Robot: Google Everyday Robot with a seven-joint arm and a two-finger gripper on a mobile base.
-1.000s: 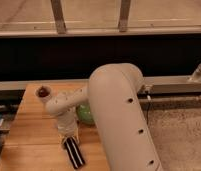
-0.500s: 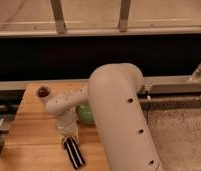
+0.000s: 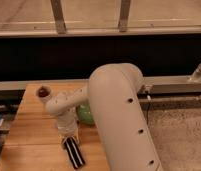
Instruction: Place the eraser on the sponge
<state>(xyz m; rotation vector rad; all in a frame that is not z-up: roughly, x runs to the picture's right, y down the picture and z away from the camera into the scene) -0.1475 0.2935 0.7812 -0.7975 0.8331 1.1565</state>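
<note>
The eraser (image 3: pixel 74 152), a long black block with white lengthwise stripes, lies on the wooden table (image 3: pixel 29 135) near its front edge, angled toward the lower right. My gripper (image 3: pixel 68 139) hangs at a tilt from the white arm and sits right over the eraser's upper end, which it hides. Whether it touches the eraser cannot be made out. The sponge is out of view, possibly behind the arm.
A green bowl (image 3: pixel 84 115) stands just behind the gripper, half hidden by the big white arm (image 3: pixel 121 120). A small dark reddish round thing (image 3: pixel 42 92) shows by the arm's elbow at the back left. Speckled floor (image 3: pixel 179 135) lies to the table's right.
</note>
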